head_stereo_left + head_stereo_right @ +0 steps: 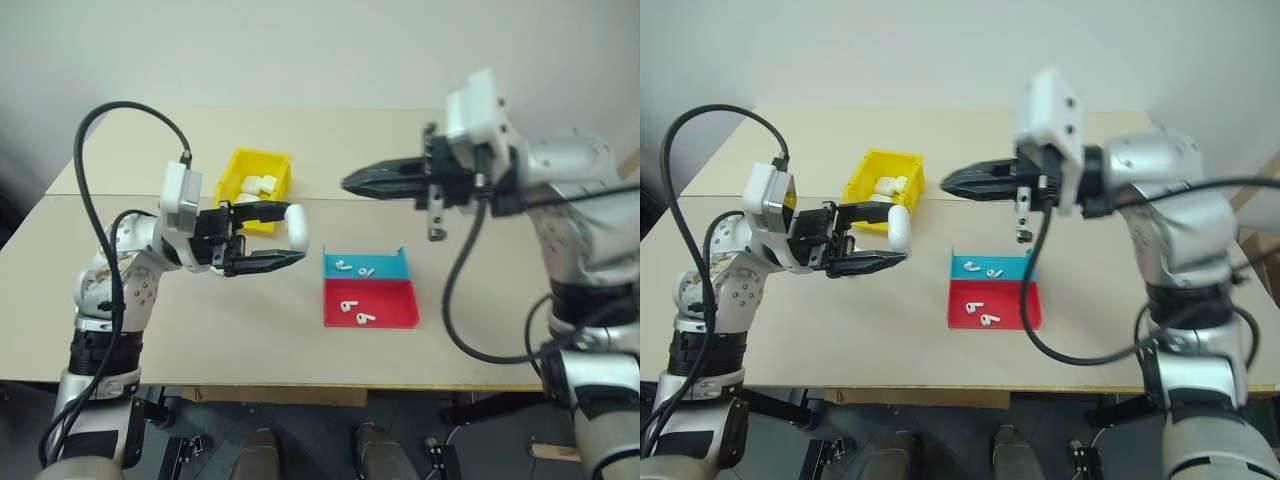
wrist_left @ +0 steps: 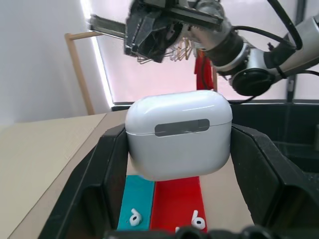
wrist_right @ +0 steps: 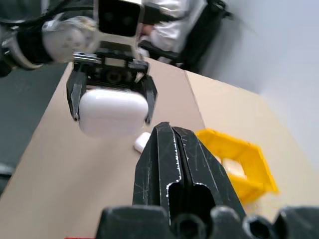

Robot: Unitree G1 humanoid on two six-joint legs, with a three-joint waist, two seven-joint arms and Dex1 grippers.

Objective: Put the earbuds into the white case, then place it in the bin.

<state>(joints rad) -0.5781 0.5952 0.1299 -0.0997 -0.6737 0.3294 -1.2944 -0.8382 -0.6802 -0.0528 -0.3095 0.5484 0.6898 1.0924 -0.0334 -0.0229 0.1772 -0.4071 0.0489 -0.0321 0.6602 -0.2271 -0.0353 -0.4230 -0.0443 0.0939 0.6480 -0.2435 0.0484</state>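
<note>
My left gripper [image 1: 294, 233] is shut on the white case [image 1: 297, 225], held above the table with its lid closed; the case sits between the two fingers [image 2: 178, 139]. The right gripper [image 1: 347, 183] is shut and empty, pointing left in the air above the tray, a short way right of the case. Several earbuds lie in the tray: two in the blue half [image 1: 343, 266] and two in the red half [image 1: 364, 319]. The yellow bin [image 1: 238, 163] stands behind the left gripper with several white cases inside.
The blue-and-red tray [image 1: 402, 262] sits at the table's middle front. A small white piece [image 3: 142, 142] lies on the table by the bin [image 3: 251, 162]. A person in white sits beyond the table's left end.
</note>
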